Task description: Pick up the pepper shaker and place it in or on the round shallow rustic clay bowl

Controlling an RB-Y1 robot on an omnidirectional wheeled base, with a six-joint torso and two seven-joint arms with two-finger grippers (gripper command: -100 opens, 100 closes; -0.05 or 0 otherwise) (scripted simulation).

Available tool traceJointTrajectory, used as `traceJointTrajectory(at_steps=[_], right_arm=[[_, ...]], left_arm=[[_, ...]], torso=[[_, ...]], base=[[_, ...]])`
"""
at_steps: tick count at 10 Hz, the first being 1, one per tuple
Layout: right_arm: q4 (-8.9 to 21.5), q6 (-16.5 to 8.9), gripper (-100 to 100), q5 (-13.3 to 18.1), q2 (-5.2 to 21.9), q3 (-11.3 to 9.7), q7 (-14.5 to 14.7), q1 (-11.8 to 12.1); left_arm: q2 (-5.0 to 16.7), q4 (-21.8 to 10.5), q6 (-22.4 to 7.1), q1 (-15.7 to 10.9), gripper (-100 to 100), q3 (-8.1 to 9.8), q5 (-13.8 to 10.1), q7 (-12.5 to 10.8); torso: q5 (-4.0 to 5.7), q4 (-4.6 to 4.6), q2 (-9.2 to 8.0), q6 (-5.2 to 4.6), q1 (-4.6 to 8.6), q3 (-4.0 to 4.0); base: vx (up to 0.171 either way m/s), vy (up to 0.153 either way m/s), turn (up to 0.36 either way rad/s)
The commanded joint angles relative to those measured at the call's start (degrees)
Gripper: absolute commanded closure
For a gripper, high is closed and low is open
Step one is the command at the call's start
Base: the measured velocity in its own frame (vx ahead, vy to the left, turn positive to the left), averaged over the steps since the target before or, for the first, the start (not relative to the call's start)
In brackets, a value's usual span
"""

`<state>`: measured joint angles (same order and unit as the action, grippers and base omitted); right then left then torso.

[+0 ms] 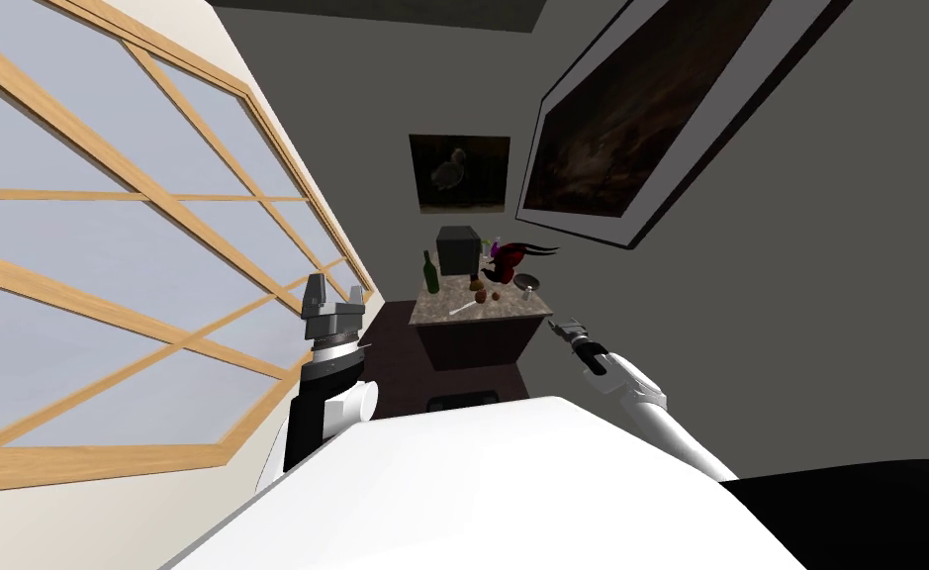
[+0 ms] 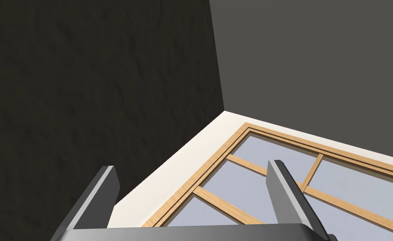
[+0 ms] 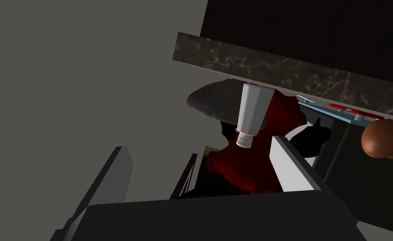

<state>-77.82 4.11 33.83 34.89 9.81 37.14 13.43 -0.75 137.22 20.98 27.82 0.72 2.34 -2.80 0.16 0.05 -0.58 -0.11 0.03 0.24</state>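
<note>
Lighting: flat and dim on the grey walls, brightest at the pale window (its wood bars splay towards the corners, a wide-lens bend), with the counter dark-based, in deep shade.

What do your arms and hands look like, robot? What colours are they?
My left hand and right hand each have two thin, light grey, blade-like fingers on a dark box. The left arm is black with a round white joint and a silvery wrist ring. The right arm is white with a dark wrist.
</note>
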Motion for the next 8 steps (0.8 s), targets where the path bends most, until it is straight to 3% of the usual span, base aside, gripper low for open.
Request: traceJointTrajectory(at_steps=[1, 4, 8], right_arm=[[0.61, 0.82, -100, 0.15, -1.9, 0.24, 1.24, -0.34], [-0.33, 1.63, -100, -0.25, -4.17, 0.19, 0.92, -0.86], [-2.28, 2.94, -100, -0.85, -7.79, 0.05, 0.2, -1.73]], left_arm=[[0.0, 0.0, 0.0, 0.0, 0, 0.0, 0.0, 0.0], [0.01, 0.01, 0.01, 0.03, 0, 0.01, 0.0, 0.0], [0.02, 0.01, 0.01, 0.04, 0, 0.02, 0.0, 0.0]], torso=[[0.0, 0.0, 0.0, 0.0, 0.0, 0.0], [0.06, 0.26, 1.3, 0.1, 0.28, -0.73], [0.11, 0.34, 1.62, 0.09, 0.48, -0.93]], base=[[-0.07, 0.038, -0.033], [0.147, -0.03, 0.066], [0.203, -0.081, 0.067]])
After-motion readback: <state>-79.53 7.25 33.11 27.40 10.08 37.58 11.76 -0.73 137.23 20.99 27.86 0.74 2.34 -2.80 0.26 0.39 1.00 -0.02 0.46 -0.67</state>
